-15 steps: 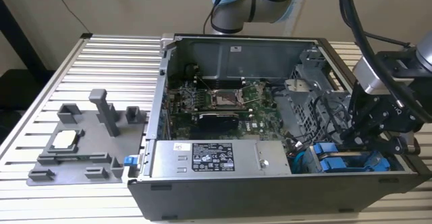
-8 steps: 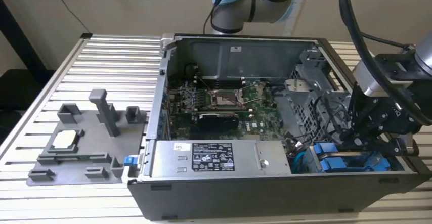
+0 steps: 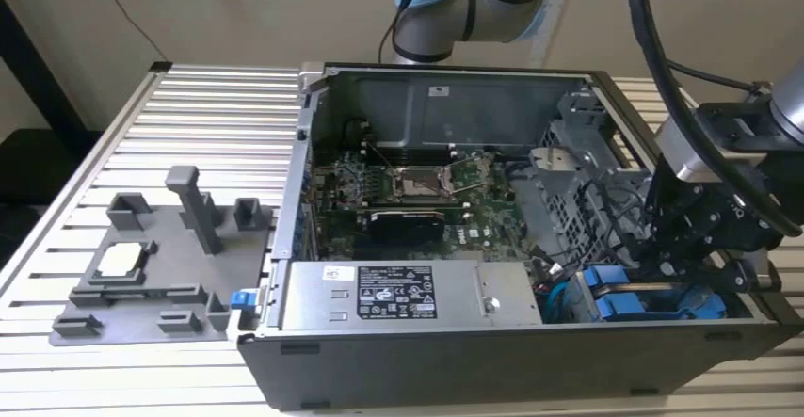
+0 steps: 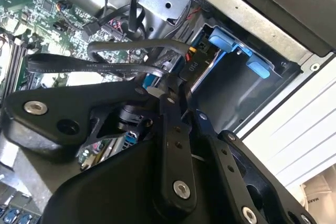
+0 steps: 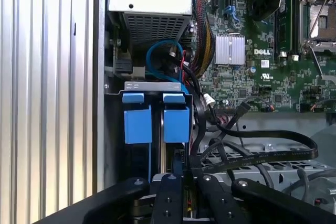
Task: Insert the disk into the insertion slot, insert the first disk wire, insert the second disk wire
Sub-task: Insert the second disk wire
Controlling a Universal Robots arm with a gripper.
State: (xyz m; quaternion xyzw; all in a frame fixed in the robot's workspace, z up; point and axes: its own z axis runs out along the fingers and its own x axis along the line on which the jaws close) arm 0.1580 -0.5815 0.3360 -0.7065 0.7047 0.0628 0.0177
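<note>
Two blue carrier fronts (image 5: 137,121) (image 5: 176,121) sit side by side in the drive bay at the case's near corner, on the exterior view's right (image 3: 622,295). I cannot tell which one holds the disk. My gripper (image 3: 660,266) reaches down into the case just behind them. In both wrist views its fingers (image 5: 168,187) stand close together (image 4: 170,90), at the black connector (image 4: 190,67) of a disk wire right behind the carriers. A flat black wire (image 4: 79,66) trails from there over the motherboard.
The open computer case (image 3: 377,360) lies on a slatted aluminium table (image 3: 164,135). Inside are a labelled power supply (image 3: 395,295), a green motherboard (image 3: 415,186) and loose black cables (image 5: 262,153). On the exterior view's left lies a grey fixture plate (image 3: 151,266).
</note>
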